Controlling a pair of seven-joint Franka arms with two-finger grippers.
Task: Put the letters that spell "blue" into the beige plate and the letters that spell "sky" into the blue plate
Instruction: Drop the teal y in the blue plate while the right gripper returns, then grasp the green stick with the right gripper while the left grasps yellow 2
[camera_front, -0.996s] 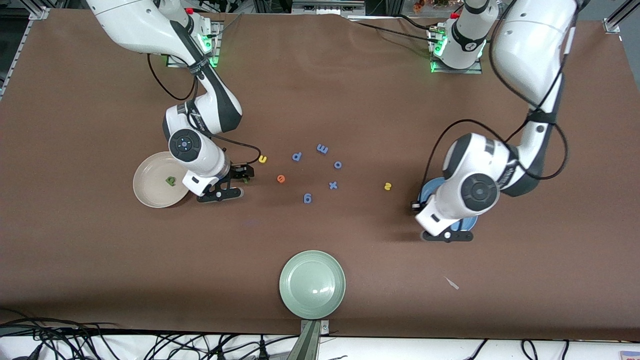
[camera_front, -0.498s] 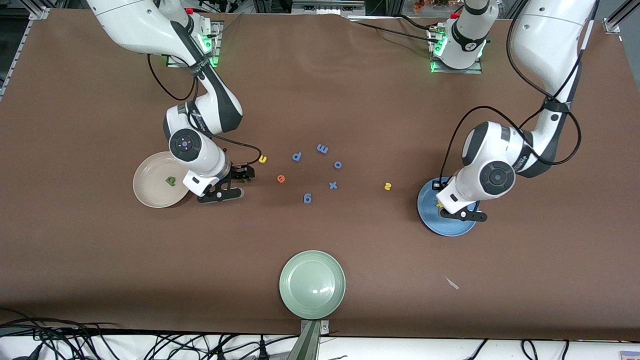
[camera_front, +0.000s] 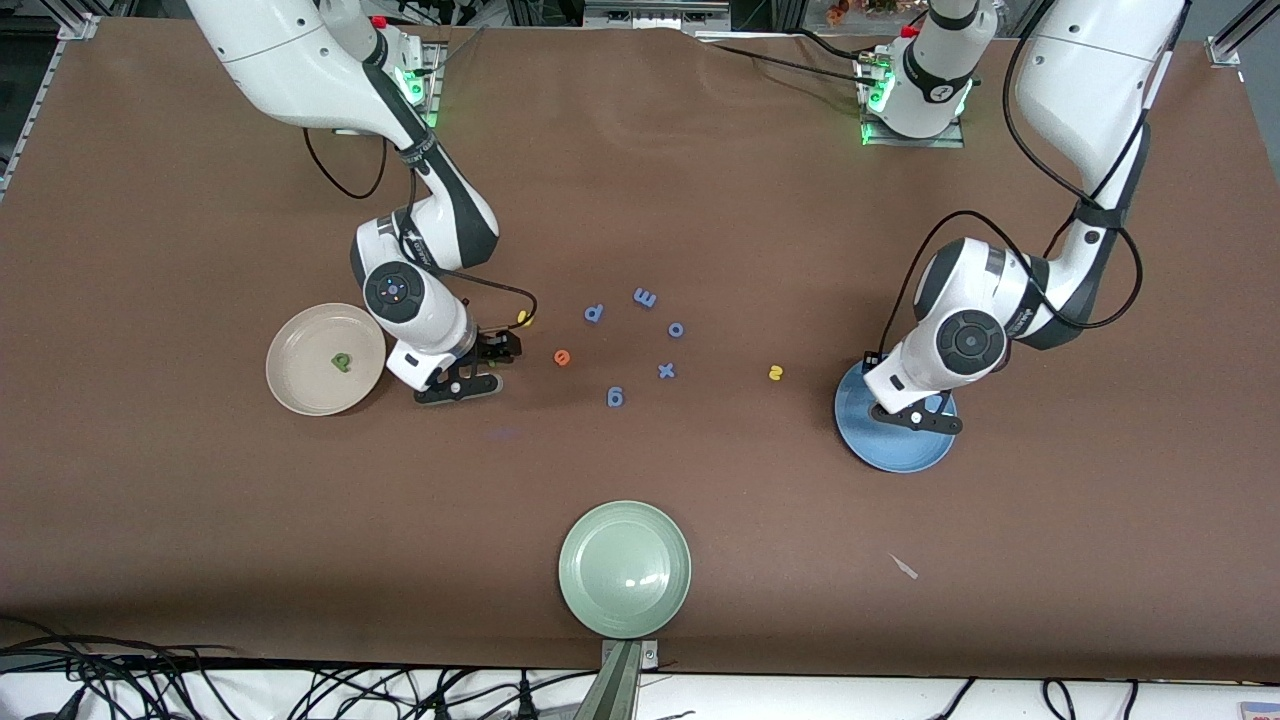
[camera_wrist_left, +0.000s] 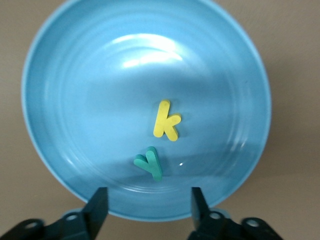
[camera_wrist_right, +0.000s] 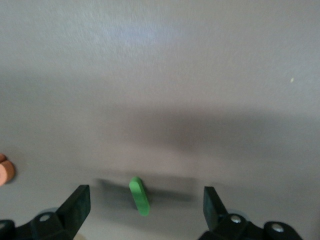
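The left gripper (camera_wrist_left: 145, 210) hangs over the blue plate (camera_wrist_left: 60, 90), jaws wide and empty above the yellow k (camera_wrist_left: 166, 120) and teal y (camera_wrist_left: 149, 163). The right gripper (camera_wrist_right: 145, 205) (jaws wide too) straddles the green l (camera_wrist_right: 139, 195) on the tabletop (camera_front: 700, 200) beside the beige plate (camera_front: 300, 395).

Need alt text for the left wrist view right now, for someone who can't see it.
A blue plate on the brown table fills the view, holding a yellow k and a teal y lying apart. The left gripper hangs over the plate's rim, its fingers open and empty.
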